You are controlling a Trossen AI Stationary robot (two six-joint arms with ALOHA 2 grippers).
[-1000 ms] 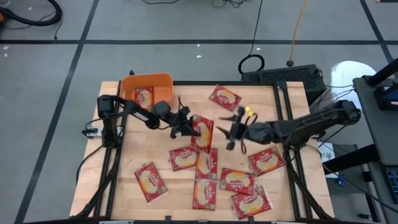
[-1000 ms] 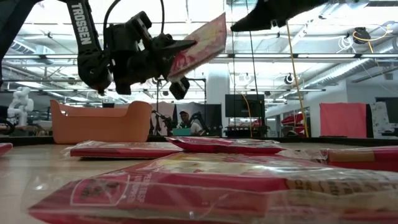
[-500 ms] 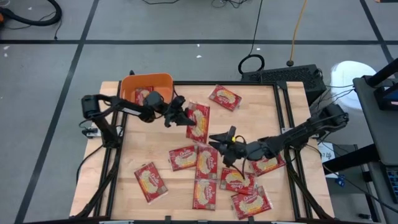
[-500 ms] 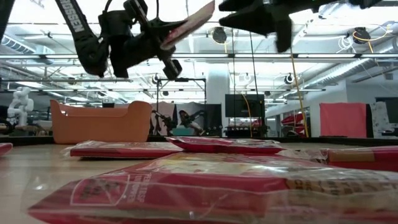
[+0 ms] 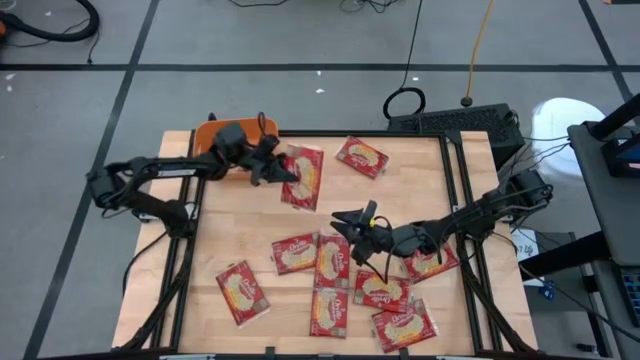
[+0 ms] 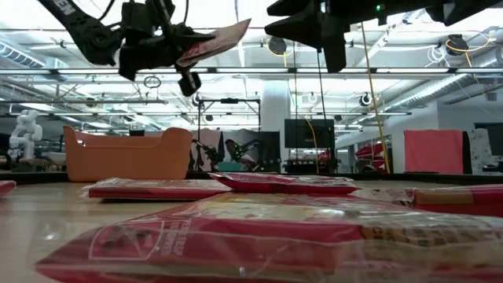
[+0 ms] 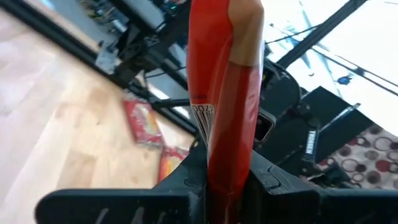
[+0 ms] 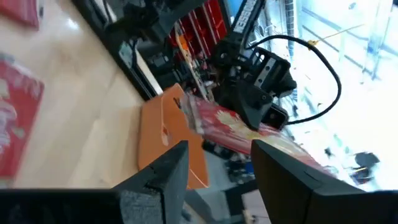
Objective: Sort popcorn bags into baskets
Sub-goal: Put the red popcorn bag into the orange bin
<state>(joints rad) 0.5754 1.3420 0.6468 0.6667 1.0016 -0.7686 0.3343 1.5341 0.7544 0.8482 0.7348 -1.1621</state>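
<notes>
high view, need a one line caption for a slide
Left gripper carries a popcorn bag toward the orange basket; right gripper hovers open over bags.

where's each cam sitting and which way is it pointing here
High: overhead, straight down; both arms, left gripper carrying a popcorn bag beside the basket.
Low: table height, level; both grippers overhead.
Left wrist: along its fingers clamping the bag.
Right wrist: past open right gripper.
Shared: that bag appears in all four.
</notes>
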